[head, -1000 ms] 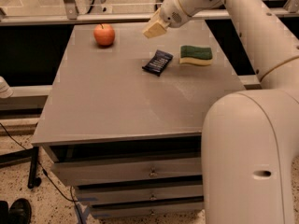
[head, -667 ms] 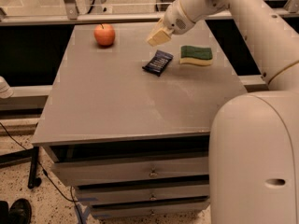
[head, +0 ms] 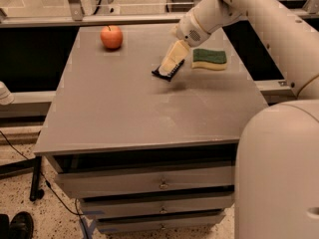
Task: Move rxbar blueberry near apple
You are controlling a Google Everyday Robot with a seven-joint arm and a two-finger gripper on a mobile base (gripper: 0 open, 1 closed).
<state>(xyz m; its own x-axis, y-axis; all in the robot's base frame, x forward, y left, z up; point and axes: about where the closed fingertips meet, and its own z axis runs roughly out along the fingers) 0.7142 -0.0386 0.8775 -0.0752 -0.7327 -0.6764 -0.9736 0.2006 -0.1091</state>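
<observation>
Down from where it had hung a second ago, the gripper (head: 172, 63) was now at the blueberry bar (head: 166, 74), with the white arm (head: 259, 14) reaching in from the far right. Nearest, at the right, stood the robot's white body (head: 279, 173). Left of it, the table's front showed stacked drawers (head: 149, 183), all pushed in, so their contents were hidden. Beyond them lay the grey table top (head: 129, 113). Toward its far side, right of centre, the dark bar lay with its near end and right edge showing past the pale gripper. Whether the gripper had clamped it could not be told. A green-and-yellow sponge (head: 209, 59) sat just right of the gripper. The apple (head: 111, 37) stood near the far-left corner, well apart from the bar.
</observation>
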